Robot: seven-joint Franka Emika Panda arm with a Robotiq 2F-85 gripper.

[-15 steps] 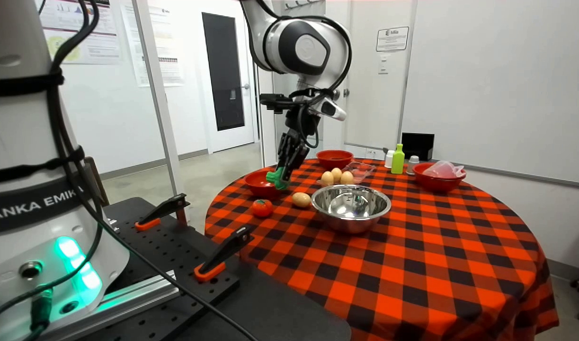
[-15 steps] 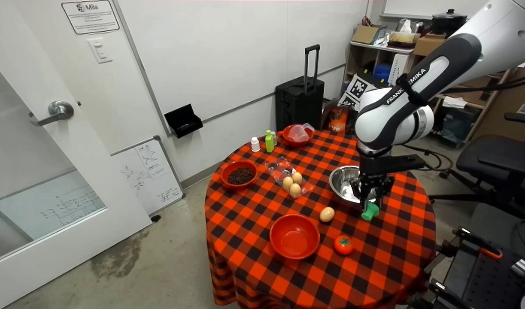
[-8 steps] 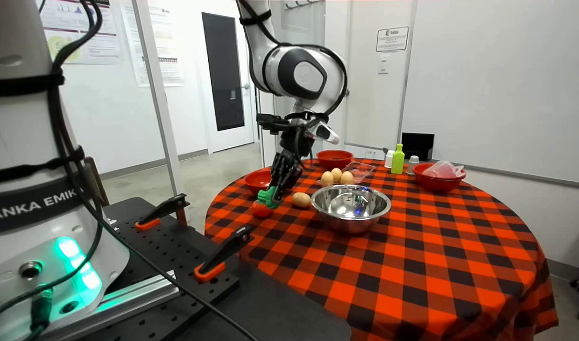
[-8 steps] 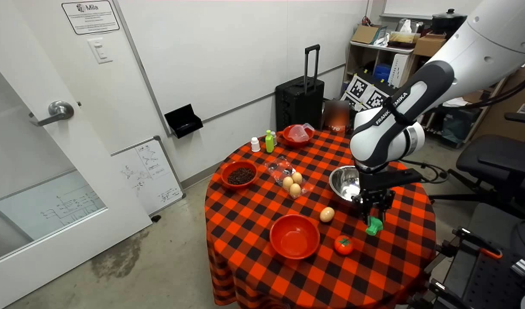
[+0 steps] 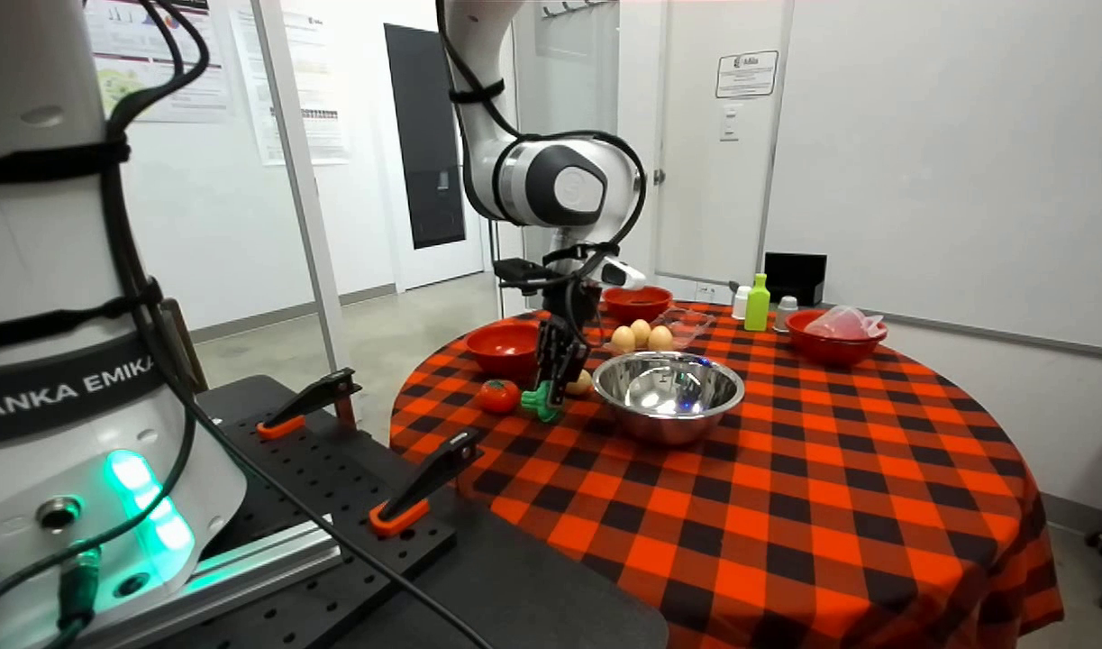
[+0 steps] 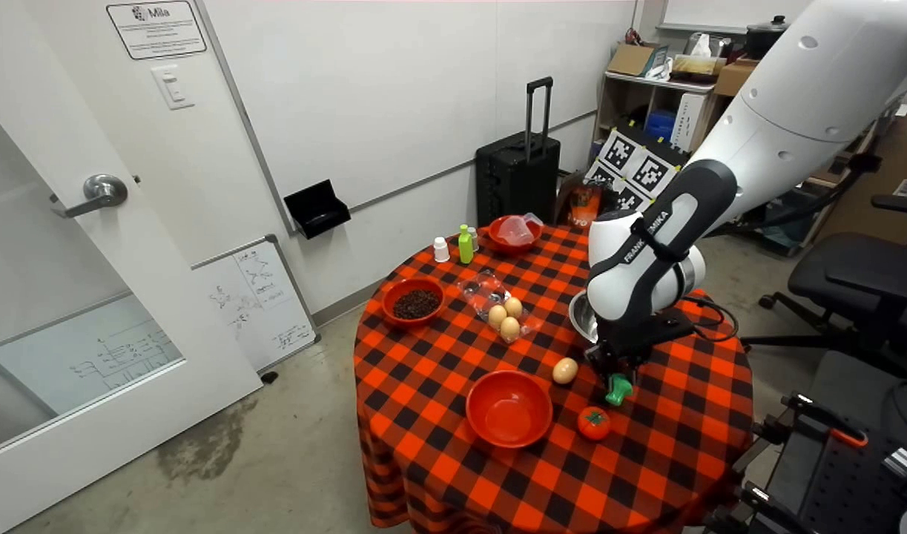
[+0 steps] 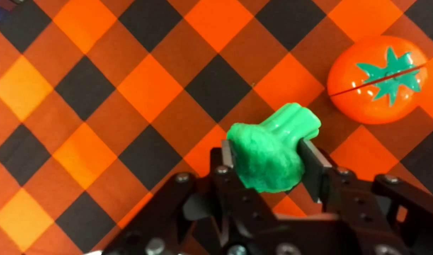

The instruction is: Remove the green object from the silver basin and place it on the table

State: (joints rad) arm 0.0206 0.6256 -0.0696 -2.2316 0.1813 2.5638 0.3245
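Green and knobbly as a little floret of broccoli, the green object [image 7: 269,161] is pinched in the gripper [image 7: 268,152], whose jaws press on it from either side. It is out of the silver basin [image 5: 668,427] and down low at the checked table [image 5: 785,505], though from where I stand I can't tell whether it touches the surface. Its stem points toward the red tomato [image 7: 377,81], just beside it but apart. In both exterior views the gripper stands between that tomato and the basin. Near them a loose egg [image 6: 565,371] lies by a red bowl [image 6: 509,424], and farther off three more eggs [image 6: 509,328] sit at one end of a clear carton [image 6: 477,289].
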